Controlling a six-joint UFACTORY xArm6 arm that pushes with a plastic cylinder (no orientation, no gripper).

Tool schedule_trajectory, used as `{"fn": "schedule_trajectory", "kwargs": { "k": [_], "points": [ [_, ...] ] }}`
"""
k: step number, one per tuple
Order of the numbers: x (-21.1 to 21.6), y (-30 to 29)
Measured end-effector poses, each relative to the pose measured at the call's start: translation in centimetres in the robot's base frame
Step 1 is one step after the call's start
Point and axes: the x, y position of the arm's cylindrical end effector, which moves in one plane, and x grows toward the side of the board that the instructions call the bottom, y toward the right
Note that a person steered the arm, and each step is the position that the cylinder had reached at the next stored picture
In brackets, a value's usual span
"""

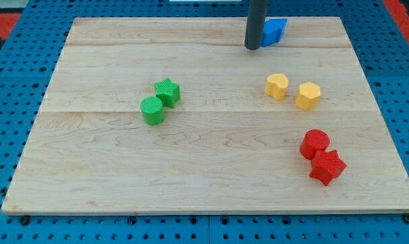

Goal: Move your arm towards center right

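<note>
My tip rests on the wooden board near the view's top, right of centre. A blue block lies just to the right of the rod, touching or nearly touching it and partly hidden behind it. A yellow heart-shaped block and a yellow hexagonal block sit below the tip, toward the view's right. A red cylinder and a red star-shaped block touch each other at the lower right. A green star-shaped block and a green cylinder touch each other left of centre.
The board lies on a blue perforated table that shows on all sides. A red patch of surface shows at the top left corner, and another at the top right.
</note>
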Motion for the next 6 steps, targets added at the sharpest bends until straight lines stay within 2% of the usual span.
{"fn": "schedule_trajectory", "kwargs": {
  "k": [2,3,6],
  "points": [
    [1.7,1.0],
    [2.4,4.3],
    [2.4,4.9]
  ]
}}
